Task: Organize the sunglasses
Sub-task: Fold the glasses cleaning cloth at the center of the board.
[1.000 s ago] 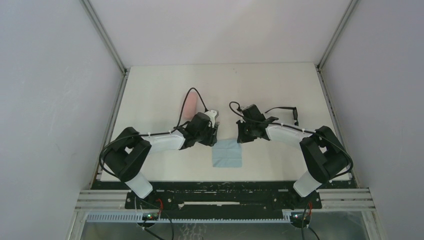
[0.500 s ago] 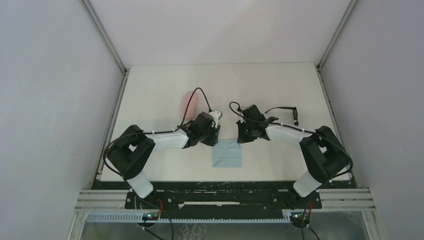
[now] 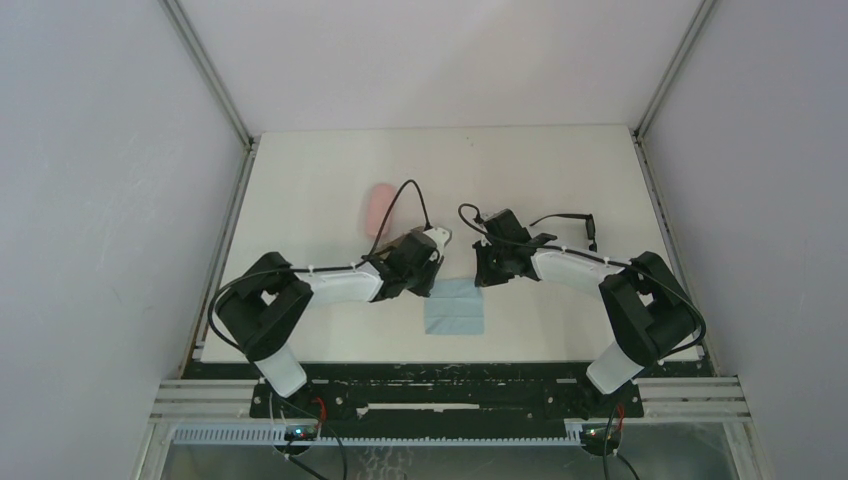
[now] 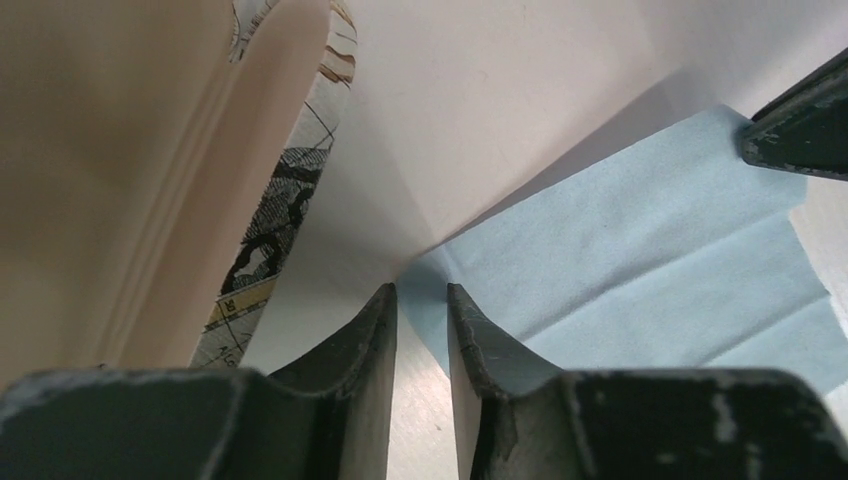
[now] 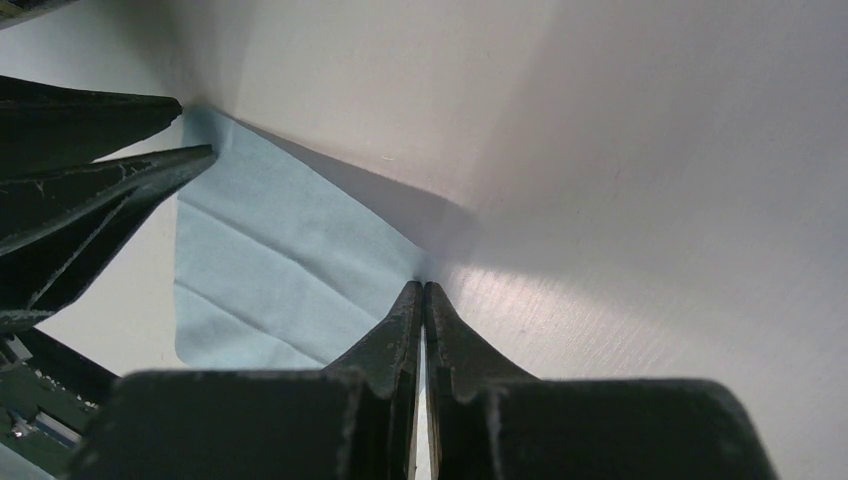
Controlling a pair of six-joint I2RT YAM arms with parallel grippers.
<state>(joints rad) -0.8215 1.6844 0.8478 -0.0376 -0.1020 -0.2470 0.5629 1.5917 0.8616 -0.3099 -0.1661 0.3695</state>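
**A:** Item one, the sunglasses (image 3: pixel 583 228): location?

**B:** Black-framed, lying on the tabletop (image 3: pixel 320 180), to the right of the blue cloth (image 3: pixel 455 310) and farther back, well apart from it. Only the top view shows them.

**A:** Fingers?

**B:** Left fingers (image 4: pixel 450 300): a narrow gap, cloth between them, tips at the cloth's far-left corner. Right fingers (image 5: pixel 415 300): pressed together at its far-right corner. Cannot tell whether they pinch it.

**A:** Other stock?

**B:** Pink case (image 3: pixel 378 207), back-left of the cloth, top view only. Grey-patterned case (image 4: pixel 290 190), left of the cloth, left wrist view and partly top view. Its print is too small to read.
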